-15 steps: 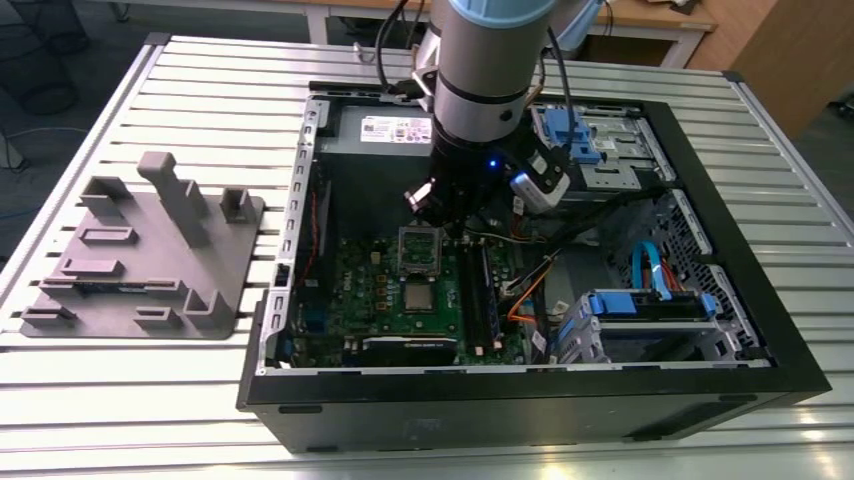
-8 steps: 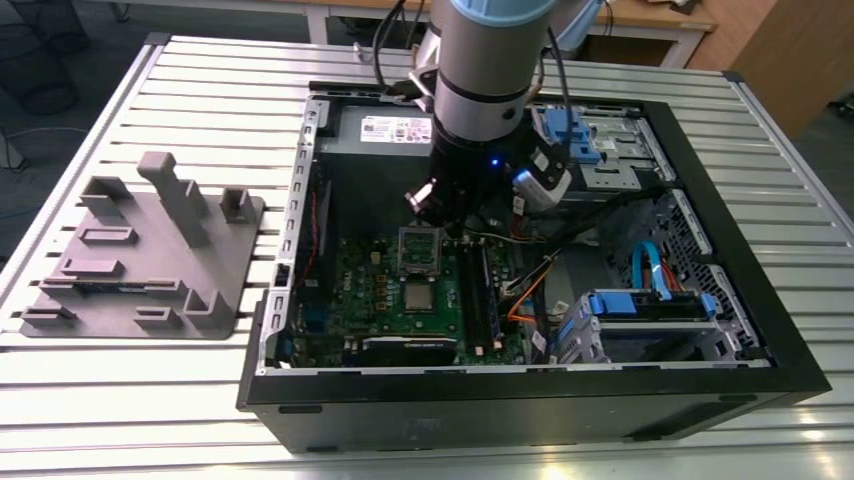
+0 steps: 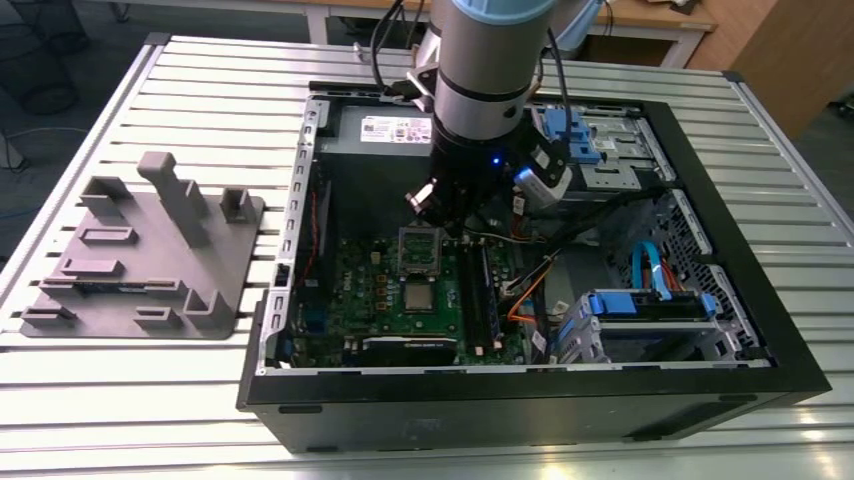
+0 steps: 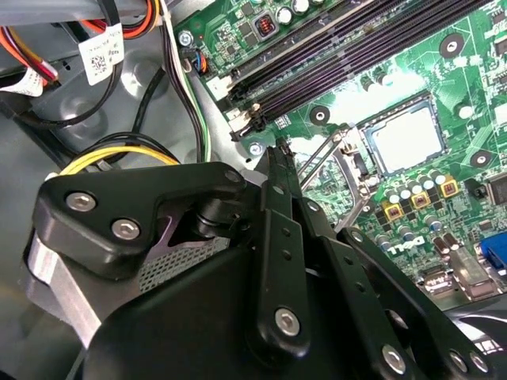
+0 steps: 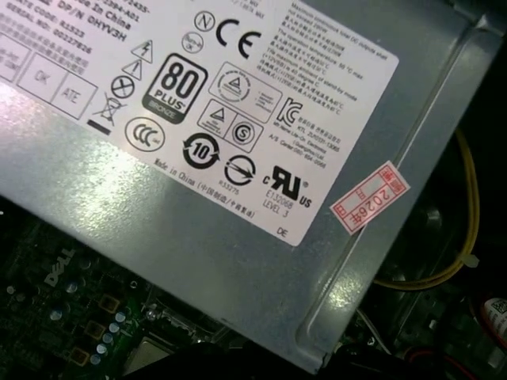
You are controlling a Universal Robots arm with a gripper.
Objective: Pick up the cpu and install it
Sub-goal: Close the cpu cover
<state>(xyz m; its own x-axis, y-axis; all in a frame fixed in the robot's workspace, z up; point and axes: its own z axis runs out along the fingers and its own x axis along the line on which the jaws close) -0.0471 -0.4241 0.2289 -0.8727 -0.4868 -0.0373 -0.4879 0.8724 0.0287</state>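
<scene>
The cpu (image 3: 419, 296) is a small silver-grey square lying flat on the green motherboard (image 3: 360, 280) inside the open computer case. It also shows in the second wrist view as the cpu (image 4: 400, 134), set in a dark frame. The metal-framed socket piece (image 3: 419, 249) with a dark centre sits between the cpu and my gripper. My gripper (image 3: 451, 222) hangs just above the board's far end, beside that frame and apart from the cpu. In the second wrist view the black fingers meet at the gripper (image 4: 279, 154) tip, shut, with nothing between them.
The grey power supply (image 5: 238, 237) with a white label lies close behind the gripper. Dark memory slots (image 4: 348, 55), cable bundles (image 4: 142, 103) and blue-latched drive cages (image 3: 647, 305) crowd the case. A grey moulded fixture (image 3: 147, 250) rests on the slatted table at the exterior view's left.
</scene>
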